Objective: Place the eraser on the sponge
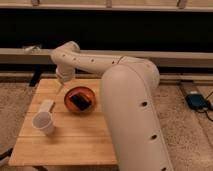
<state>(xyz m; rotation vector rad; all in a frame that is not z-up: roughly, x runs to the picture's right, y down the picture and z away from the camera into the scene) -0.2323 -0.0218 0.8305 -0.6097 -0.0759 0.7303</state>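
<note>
A white robot arm reaches over a wooden worktop (pixel 75 142), its gripper (pixel 60 88) hanging over the back left part of the boards, just beside the left rim of an orange bowl (pixel 69 102). The fingers stand spread wide, released, and grasp nothing; whether their tips touch the wood cannot be told from here.

The eraser (pixel 78 102), a small black block, lies tilted inside the bowl, apart from the gripper. The sponge (pixel 46 106), a pale flat pad, rests on the worktop to the left of the bowl, near the front of the gripper but not under it. Nothing lies on the sponge.

A translucent white cup (pixel 43 123) sits toward the front left, just in front of the sponge, leaning slightly.

The robot's bulky white body fills the right foreground and hides the right side of the worktop. On the speckled floor at far right lies a small blue device (pixel 197 101) with a cable. A dark wall runs behind the scene.
</note>
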